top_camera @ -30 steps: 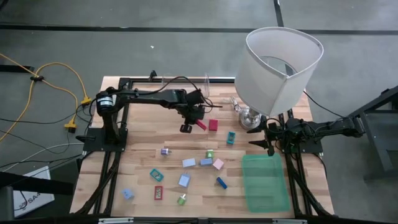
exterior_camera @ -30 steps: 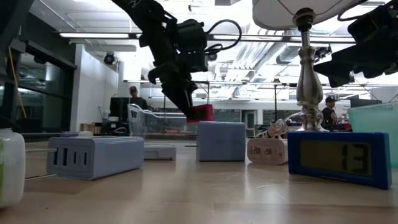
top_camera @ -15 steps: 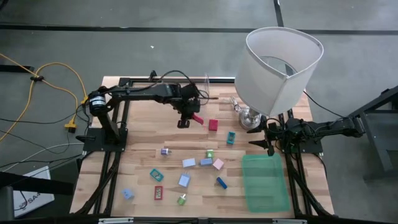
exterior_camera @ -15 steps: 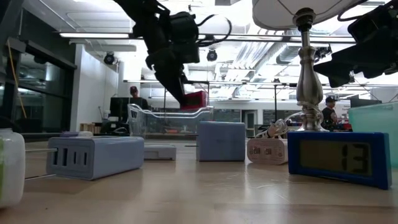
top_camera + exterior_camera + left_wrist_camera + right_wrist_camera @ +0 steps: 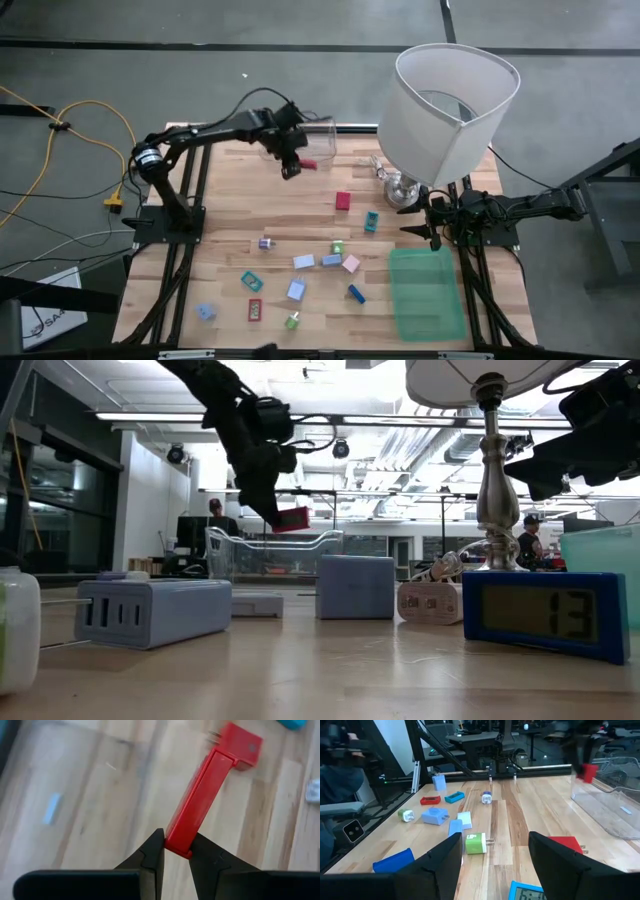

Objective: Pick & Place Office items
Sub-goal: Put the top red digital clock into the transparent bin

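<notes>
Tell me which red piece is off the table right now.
The red piece clamped in the left gripper, held up by the clear bin. The other red pieces lie on the table.

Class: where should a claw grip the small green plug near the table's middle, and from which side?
Grip the green plug across its two plain side faces, coming straight down from above. It lies as a squat cube with prongs sticking out level from one face, so avoid that face. Blue blocks lie close beside it, so a sideways approach looks crowded.
</notes>
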Available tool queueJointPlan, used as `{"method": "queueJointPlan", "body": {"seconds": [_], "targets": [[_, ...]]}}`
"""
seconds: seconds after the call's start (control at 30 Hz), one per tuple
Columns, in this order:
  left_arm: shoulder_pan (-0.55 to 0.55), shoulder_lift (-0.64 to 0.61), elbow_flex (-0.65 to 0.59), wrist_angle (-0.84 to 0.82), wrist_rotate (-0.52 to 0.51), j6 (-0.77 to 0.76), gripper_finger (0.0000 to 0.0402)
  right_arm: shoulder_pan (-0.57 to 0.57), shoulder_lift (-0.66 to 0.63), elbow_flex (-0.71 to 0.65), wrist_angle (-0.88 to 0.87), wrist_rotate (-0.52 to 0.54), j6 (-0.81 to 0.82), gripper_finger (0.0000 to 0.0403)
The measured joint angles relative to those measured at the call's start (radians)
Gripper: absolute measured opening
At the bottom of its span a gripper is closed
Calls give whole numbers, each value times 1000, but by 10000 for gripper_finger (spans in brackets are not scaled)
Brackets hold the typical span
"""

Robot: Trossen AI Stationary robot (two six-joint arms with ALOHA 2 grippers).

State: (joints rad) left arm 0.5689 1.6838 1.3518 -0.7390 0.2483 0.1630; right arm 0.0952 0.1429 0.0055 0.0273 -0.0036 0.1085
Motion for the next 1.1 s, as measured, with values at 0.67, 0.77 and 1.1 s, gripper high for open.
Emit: {"method": "queueJointPlan", "body": {"seconds": [0.67,0.77,1.1], "targets": [[254,8,0,5,-83,118,63,0,0,0,0,0,0,215],[233,31,0,32,-128,181,63,0,0,0,-1,0,0,215],[223,155,0,96,-150,187,63,0,0,0,-1,0,0,215]]}}
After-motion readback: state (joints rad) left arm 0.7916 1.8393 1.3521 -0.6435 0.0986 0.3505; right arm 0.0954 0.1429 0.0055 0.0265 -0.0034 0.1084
